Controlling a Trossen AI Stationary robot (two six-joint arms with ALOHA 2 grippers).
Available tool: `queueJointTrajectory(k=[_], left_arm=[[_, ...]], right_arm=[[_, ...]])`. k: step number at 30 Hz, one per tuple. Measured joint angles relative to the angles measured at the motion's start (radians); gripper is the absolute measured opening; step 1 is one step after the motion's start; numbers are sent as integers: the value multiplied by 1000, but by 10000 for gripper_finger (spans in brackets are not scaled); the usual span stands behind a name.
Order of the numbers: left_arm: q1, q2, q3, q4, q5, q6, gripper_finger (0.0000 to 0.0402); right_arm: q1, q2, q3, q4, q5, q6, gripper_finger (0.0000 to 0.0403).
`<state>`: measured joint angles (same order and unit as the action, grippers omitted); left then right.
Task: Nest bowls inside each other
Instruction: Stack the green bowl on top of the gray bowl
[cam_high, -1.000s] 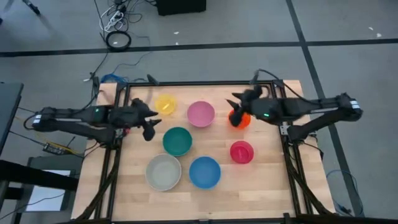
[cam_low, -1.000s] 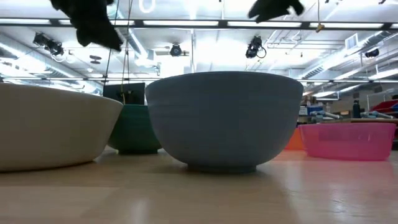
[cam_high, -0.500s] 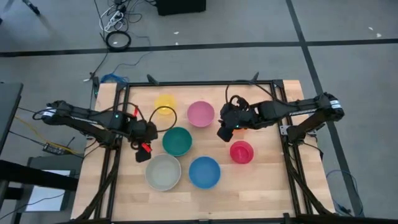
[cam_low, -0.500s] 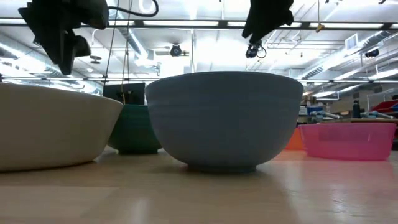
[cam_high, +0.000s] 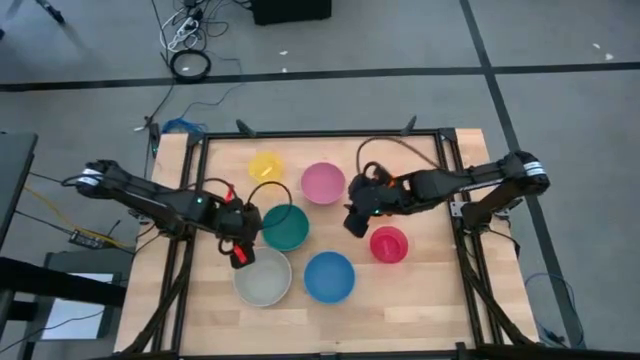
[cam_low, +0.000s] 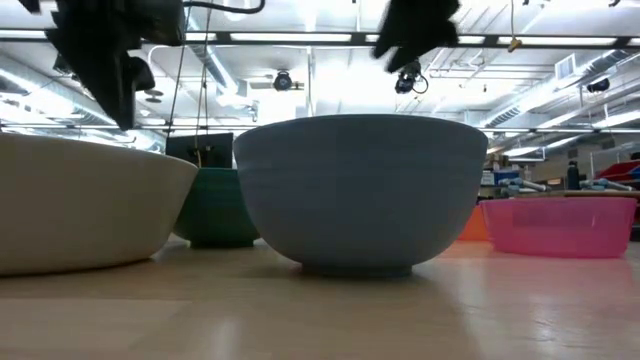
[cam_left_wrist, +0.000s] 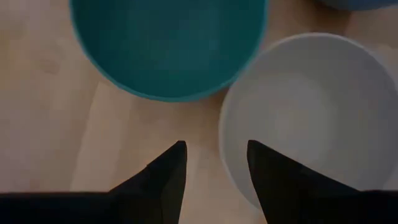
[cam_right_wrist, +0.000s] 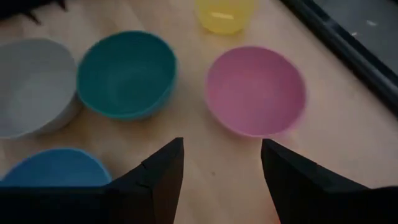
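Note:
Several bowls stand apart on the wooden table: yellow (cam_high: 265, 166), pink (cam_high: 323, 183), teal (cam_high: 286, 227), grey-white (cam_high: 263, 277), blue (cam_high: 329, 277) and red (cam_high: 389, 244). My right arm covers the orange bowl in the high view; a sliver of the orange bowl (cam_low: 475, 226) shows in the low view. My left gripper (cam_left_wrist: 214, 155) is open and points down above the grey-white bowl's rim (cam_left_wrist: 222, 134), next to the teal bowl (cam_left_wrist: 168, 43). My right gripper (cam_right_wrist: 221, 152) is open above bare table between the pink bowl (cam_right_wrist: 255, 90) and the red one.
A black frame (cam_high: 320, 133) runs along the table's far edge and sides. Bare wood (cam_high: 420, 300) lies near the front right corner. Cables (cam_high: 190, 62) lie on the floor beyond the table.
My left gripper has moved toward the near edge and down, from beside the yellow bowl to above the grey-white bowl's rim, tipping to point downward. My right gripper has left the orange bowl, going toward the near edge and left, sinking and tipping downward. No bowl has moved.

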<state>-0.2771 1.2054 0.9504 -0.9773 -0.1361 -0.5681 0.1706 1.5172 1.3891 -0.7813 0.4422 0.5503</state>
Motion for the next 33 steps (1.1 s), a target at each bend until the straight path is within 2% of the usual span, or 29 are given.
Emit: queueJointTrajectory(k=[7,13,19,29,33], left_arm=[[2,11,0,-4,-111,-4,178],[2,9,0,-13,-162,-43,178],[2,9,0,-11,-226,-60,178],[2,9,0,-6,-259,-65,178],[2,9,0,-1,-259,-65,178]], right_arm=[[-53,187,-1,267,-156,-36,203],[-129,297,18,332,-252,-18,201],[-159,371,19,430,-404,-10,201],[-168,414,20,434,-411,8,196],[-170,428,20,428,-377,8,196]])
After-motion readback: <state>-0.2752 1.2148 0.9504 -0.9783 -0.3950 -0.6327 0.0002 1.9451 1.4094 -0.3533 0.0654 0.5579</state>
